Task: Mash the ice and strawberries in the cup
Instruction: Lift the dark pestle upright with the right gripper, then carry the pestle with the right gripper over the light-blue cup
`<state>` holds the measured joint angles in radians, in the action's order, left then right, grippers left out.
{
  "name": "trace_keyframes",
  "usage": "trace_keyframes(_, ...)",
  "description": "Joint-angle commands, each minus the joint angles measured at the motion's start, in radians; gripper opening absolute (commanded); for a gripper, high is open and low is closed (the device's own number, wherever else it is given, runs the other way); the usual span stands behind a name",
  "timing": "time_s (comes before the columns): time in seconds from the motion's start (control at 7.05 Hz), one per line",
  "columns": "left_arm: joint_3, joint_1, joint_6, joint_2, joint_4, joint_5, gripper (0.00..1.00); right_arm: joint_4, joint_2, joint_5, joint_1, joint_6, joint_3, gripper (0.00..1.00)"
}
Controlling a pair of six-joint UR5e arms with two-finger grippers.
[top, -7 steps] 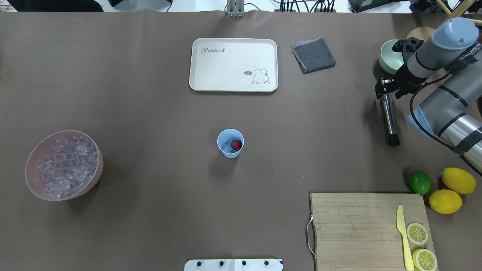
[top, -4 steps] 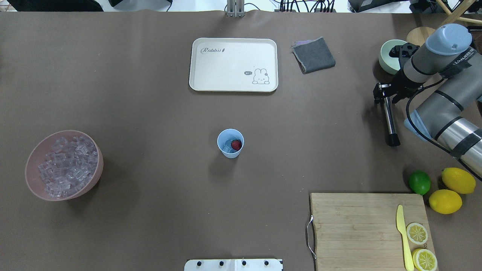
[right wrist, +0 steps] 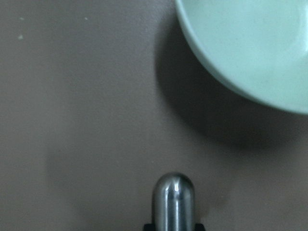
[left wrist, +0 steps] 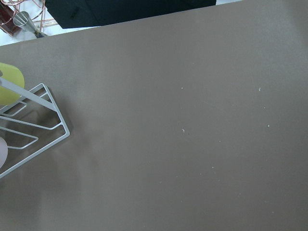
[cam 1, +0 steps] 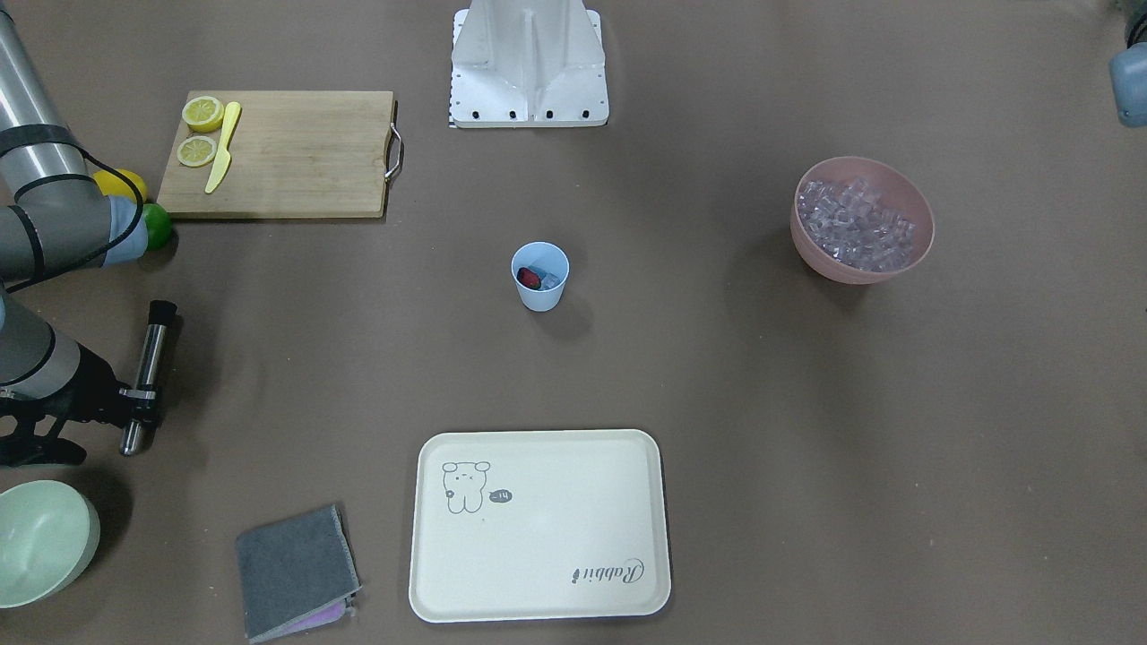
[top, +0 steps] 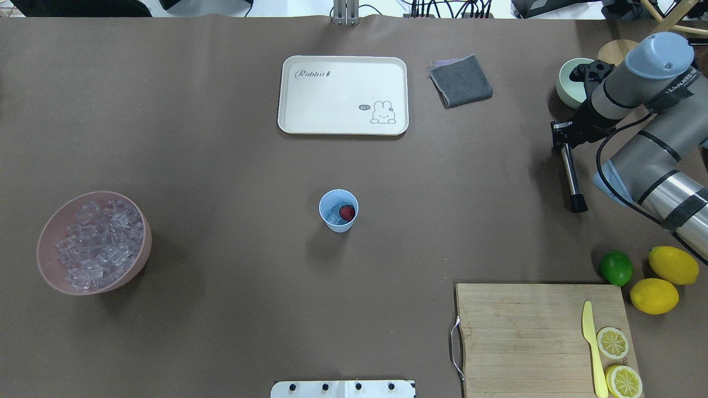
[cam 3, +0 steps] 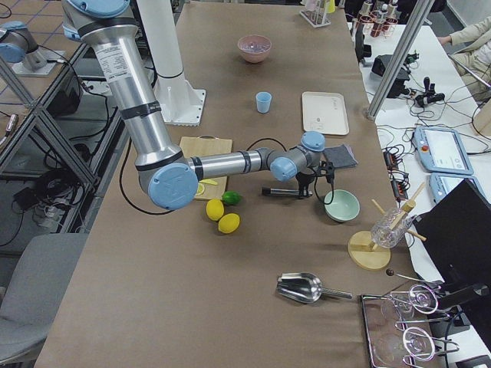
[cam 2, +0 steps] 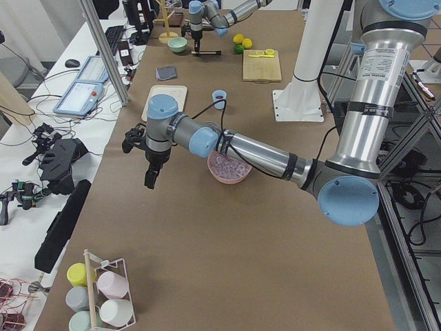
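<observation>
On the brown table (top: 221, 166) the right gripper (top: 560, 138) is clamping the muddler's (top: 569, 177) far end, it's seemingly hanging level, pointing near; cup (top: 339, 227) with strawberry (top: 347, 212) and ice (top: 332, 216) is sitting near the middle

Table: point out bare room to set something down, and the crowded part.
Bare: between pink bowl and cup, and between cup and cutting board; the tray holds nothing. Crowded: the robot's right end, with the right gripper on a metal rod, green bowl, lime, lemons.
</observation>
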<state>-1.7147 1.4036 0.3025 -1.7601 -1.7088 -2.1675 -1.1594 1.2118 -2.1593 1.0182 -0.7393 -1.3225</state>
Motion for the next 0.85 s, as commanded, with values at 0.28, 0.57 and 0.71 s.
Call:
trace_keyframes(0.28, 0.0, 0.0, 0.001, 0.002, 0.0, -0.005, 0.98, -0.005, -0.004, -0.004, 0.112, 0.003, -0.243, 0.0)
trace_keyframes(0.57, -0.002, 0.002, 0.001, 0.014, -0.003, -0.006, 0.98, -0.008, -0.011, 0.016, 0.128, -0.011, -0.465, 0.0)
trace_keyframes(0.71, 0.0, 0.0, 0.003, 0.014, 0.001, -0.006, 0.98, 0.004, -0.017, 0.036, 0.117, -0.043, -0.521, 0.0)
